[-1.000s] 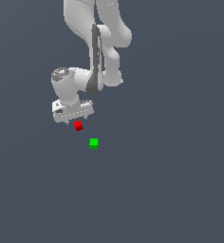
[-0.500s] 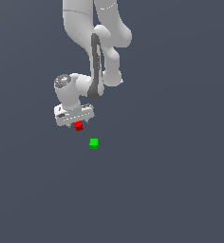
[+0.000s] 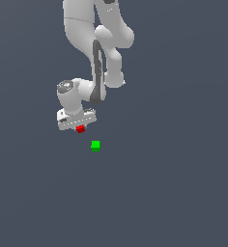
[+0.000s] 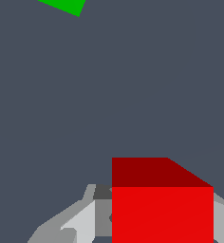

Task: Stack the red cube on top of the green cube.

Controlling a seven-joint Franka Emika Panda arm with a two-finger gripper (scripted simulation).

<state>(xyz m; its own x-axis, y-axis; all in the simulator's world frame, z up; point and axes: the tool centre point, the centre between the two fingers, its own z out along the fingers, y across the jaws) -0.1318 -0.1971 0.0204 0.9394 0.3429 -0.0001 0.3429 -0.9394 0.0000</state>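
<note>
The white robot gripper [image 3: 79, 126] is clenched on the small plain bright red cube [image 3: 80, 129], which sits between its fingers just under the white hand of the arm. In the wrist view the red cube [image 4: 162, 201] fills the space between the grey fingers [image 4: 76, 220], one finger on each side of it. The small plain bright green cube [image 3: 95, 144] lies on the flat dark grey-blue floor [image 3: 174, 183], lower in the picture than the held cube and a little toward the exterior view's right, near it but not touching. In the wrist view only a corner of the green cube [image 4: 64, 6] shows at the picture's edge. Between the two cubes there is only floor. No label or writing can be read on the cubes or the white arm [image 3: 94, 29].
</note>
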